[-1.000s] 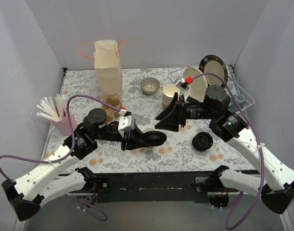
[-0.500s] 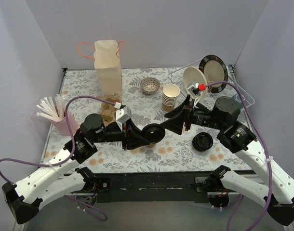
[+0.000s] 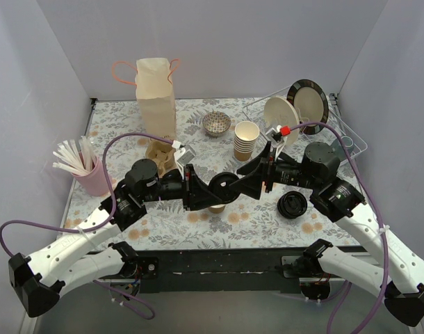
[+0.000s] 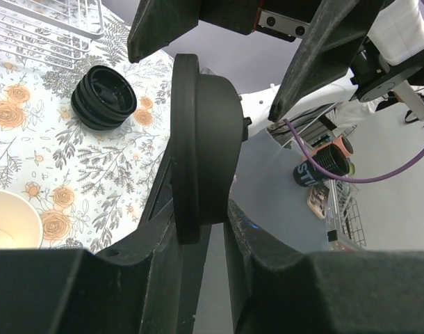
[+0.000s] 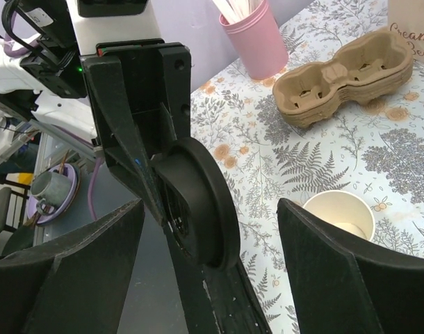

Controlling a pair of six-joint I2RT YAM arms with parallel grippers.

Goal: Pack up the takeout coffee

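No cup with a lid on it shows. My left gripper (image 3: pixel 210 193) is shut on a loose black lid (image 3: pixel 224 188) and holds it on edge above the table; the lid also shows in the left wrist view (image 4: pixel 205 146) and the right wrist view (image 5: pixel 198 202). My right gripper (image 3: pixel 250 182) is open and faces the left one, with one finger on each side of the lid and not touching it. A lidless brown paper cup (image 3: pixel 217 207) stands on the table under both grippers. It also shows in the right wrist view (image 5: pixel 339 216).
A tall paper bag (image 3: pixel 156 101) stands at the back left, a cardboard cup carrier (image 3: pixel 160 156) in front of it. There are stacked paper cups (image 3: pixel 246 139), stacked black lids (image 3: pixel 292 205), a pink cup of straws (image 3: pixel 90 174), a patterned bowl (image 3: pixel 216 123) and a plate rack (image 3: pixel 302 104).
My left gripper has turned the lid almost in place, over the lidless cup. My right gripper has swung down and left until its open jaws straddle the lid.
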